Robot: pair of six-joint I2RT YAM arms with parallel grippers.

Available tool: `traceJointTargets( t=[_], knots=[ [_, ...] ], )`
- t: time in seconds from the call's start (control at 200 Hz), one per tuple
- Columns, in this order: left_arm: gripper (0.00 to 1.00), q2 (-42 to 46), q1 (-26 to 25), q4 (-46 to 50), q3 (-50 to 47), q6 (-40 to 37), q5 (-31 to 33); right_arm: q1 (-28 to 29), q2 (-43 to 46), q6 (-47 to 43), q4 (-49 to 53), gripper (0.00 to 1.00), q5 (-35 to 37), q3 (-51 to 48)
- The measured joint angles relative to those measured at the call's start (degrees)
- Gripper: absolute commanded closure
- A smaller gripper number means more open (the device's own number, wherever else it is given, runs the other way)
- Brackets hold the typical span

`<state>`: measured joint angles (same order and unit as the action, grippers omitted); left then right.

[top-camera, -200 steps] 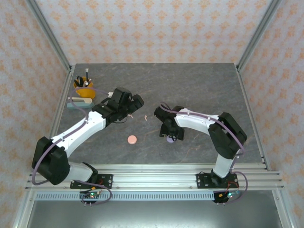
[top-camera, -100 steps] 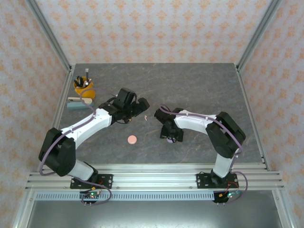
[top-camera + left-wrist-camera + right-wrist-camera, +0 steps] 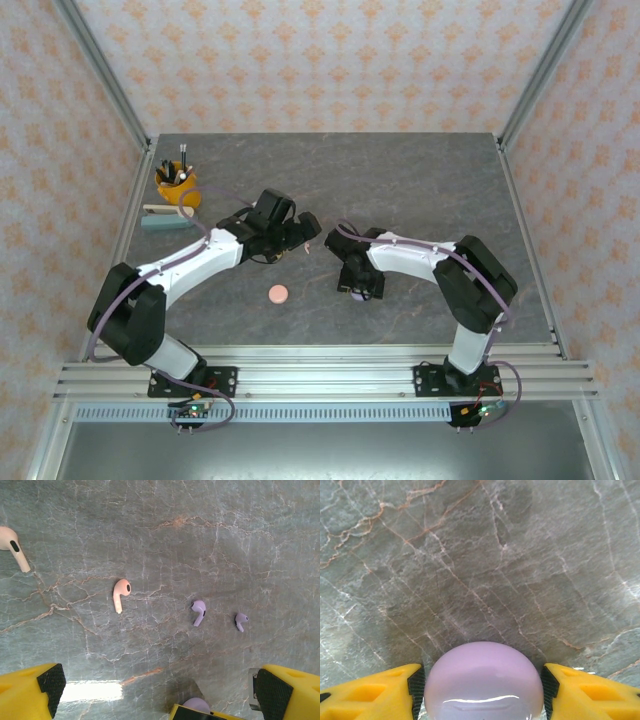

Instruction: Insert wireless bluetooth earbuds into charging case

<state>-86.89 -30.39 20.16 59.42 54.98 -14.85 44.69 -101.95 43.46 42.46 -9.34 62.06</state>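
Four earbuds lie loose on the grey marble table [image 3: 430, 190], none in a case. Positions are given against the lilac case [image 3: 483, 680]. In the left wrist view, the lilac curve at the bottom edge looks to be its dome.

- lilac earbud A [image 3: 199, 611]: straight up-frame from the case, stem pointing down-frame.
- lilac earbud B [image 3: 241, 621]: up and right of the case, just beside A, not touching.
- pink earbud A [image 3: 120, 594]: up and left of the case, stem down-frame.
- pink earbud B [image 3: 14, 547]: far up-left of the case at the frame edge, well apart from the other three.

All four lie flat, each clear of the others.

The lilac case is round and glossy. In the right wrist view it sits on the table between the yellow fingers of the right gripper [image 3: 482, 687]. The black pads are right at its two sides — can't tell if they press it or just flank it, so clenched or not is unclear.

The left gripper [image 3: 157, 694] has its fingers spread wide, released, with nothing between them. In the top view it hangs up-left of the lilac case, over the earbuds.

The pink case [image 3: 278, 293] is a round disc flat on the table, left of the lilac case and about level with it. It is near the lilac case but apart from it, with no gripper on it.

A yellow cup [image 3: 178, 185] stands far up-left of the lilac case with dark pens in it. A teal-and-tan block [image 3: 163, 216] lies far left of the lilac case, just beside the cup.
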Motion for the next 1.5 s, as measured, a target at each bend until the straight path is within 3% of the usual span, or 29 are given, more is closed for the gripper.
traceJointTargets(
  t=[0.27,0.756,1.236,1.501],
  knots=[
    [0.00,-0.8,-0.7,0.0,1.2,-0.6,0.0,-0.1,0.6,-0.2,-0.5,0.52,-0.1,-0.4],
    [0.00,-1.7,-1.1,-2.1,1.1,-0.9,0.0,-3.1,5.5,0.6,0.4,0.53,1.0,-1.1],
    [0.00,-1.6,-1.9,-26.8,-17.7,-1.7,-3.7,-12.0,7.2,8.2,-2.5,0.53,-2.5,0.7],
    [0.01,-1.6,-4.4,-39.2,-19.7,-2.0,-6.8,-16.7,7.2,14.1,-6.2,0.53,-8.1,3.6]
  ],
)
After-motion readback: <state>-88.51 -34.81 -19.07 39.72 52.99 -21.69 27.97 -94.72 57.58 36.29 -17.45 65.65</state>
